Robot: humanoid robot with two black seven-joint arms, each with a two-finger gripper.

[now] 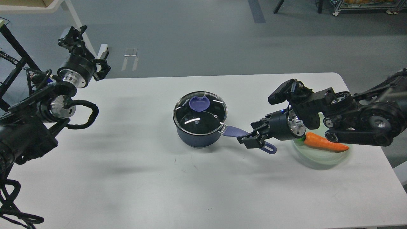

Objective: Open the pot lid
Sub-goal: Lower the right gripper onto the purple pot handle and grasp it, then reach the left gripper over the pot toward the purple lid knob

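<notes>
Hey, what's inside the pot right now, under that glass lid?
Through the pot lid, still seated on the pot, only a dark inside shows, with no food visible. Glare streaks and the purple knob hide parts of the bottom.

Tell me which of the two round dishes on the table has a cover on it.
The pot, the dark navy saucepan at table centre: the pot lid sits on its rim. The pale green plate at right is uncovered, holding a carrot.

Item count, desk [127, 190]

One pot [198, 138], one pot lid [203, 119] on it, one plate [321, 159], one carrot [324, 143]; two grippers: left [74, 35], right [252, 137].
</notes>
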